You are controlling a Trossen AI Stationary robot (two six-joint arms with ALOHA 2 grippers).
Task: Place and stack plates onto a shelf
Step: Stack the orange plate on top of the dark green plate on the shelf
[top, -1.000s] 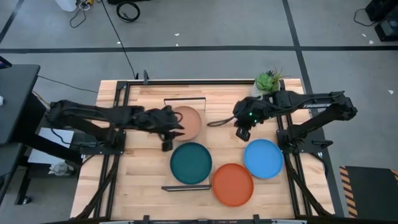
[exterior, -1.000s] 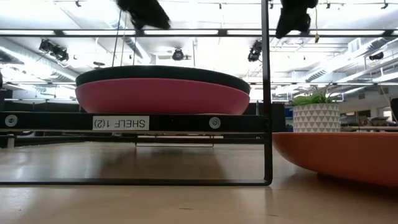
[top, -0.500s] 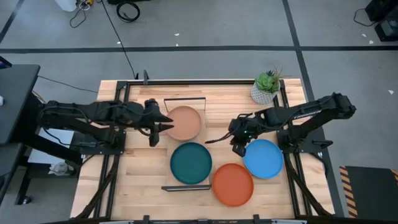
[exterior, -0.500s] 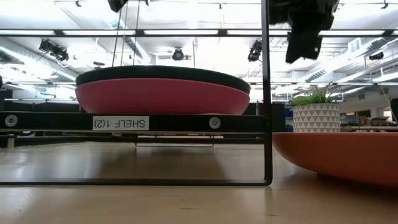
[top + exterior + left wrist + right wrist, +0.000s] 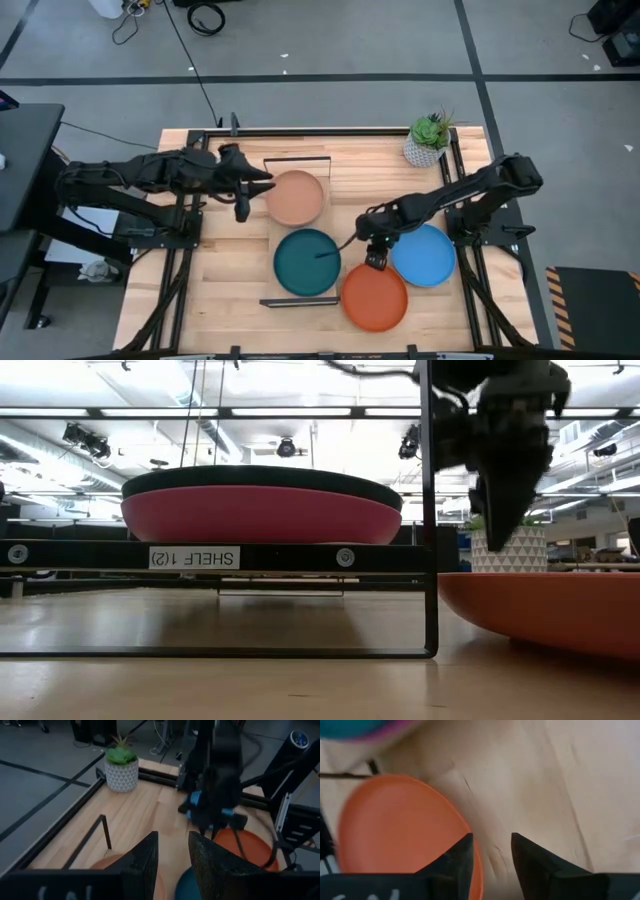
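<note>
A dark teal plate (image 5: 308, 262) lies on a magenta plate (image 5: 260, 515) on the black-framed shelf (image 5: 290, 556). A terracotta plate (image 5: 296, 197) sits farther along that shelf. The red-orange plate (image 5: 375, 297) and the bright blue plate (image 5: 424, 254) rest on the tabletop. My right gripper (image 5: 374, 260) hangs open, pointing down, over the red-orange plate's far rim (image 5: 465, 835), fingers apart from it. My left gripper (image 5: 255, 190) is open, level, just left of the terracotta plate (image 5: 107, 862). No other plates are in view.
A potted plant (image 5: 428, 140) stands at the table's far right corner. Black frame rails run along both sides of the table (image 5: 230, 300). Bare wood lies between the shelf and the blue plate, and left of the shelf.
My right gripper has travelled from near the plant toward the table's near edge and come down over the red-orange plate's far rim. My left gripper has drawn back toward the table's left edge, away from the terracotta plate, which stays on the shelf.
</note>
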